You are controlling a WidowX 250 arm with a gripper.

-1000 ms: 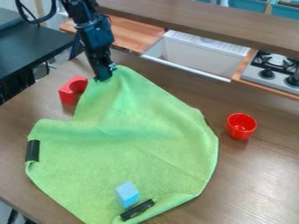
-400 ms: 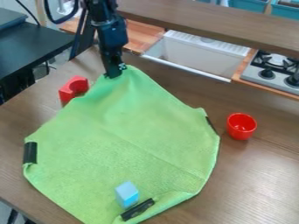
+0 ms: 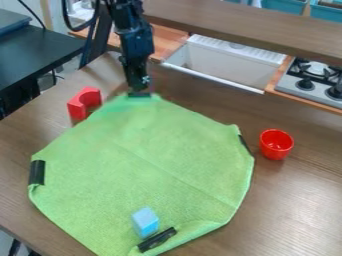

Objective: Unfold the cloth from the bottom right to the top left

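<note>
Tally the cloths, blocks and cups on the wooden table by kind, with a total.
Cloths: 1, the large green fabric cloth
Blocks: 2, the red block with a curved cut-out and the light blue rectangular block
Cups: 1, the small round red cup
Total: 4

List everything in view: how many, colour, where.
Cloth: 1, green, on table
Strips: at least 3, black, cloth's left, right, bottom
Cube: 1, light blue, on cloth
Block: 1, red, left of cloth's top
Cup: 1, red, right of cloth
Table: 1, brown, under cloth
Sink: 1, white, behind table
Stove: 1, grey-black, top right
Shelf: 1, brown, across top
Bins: at least 2, teal, top right
Desk: 1, black, upper left
Arm: 1, black, from top
Gripper: 1, black, at cloth's top
</note>
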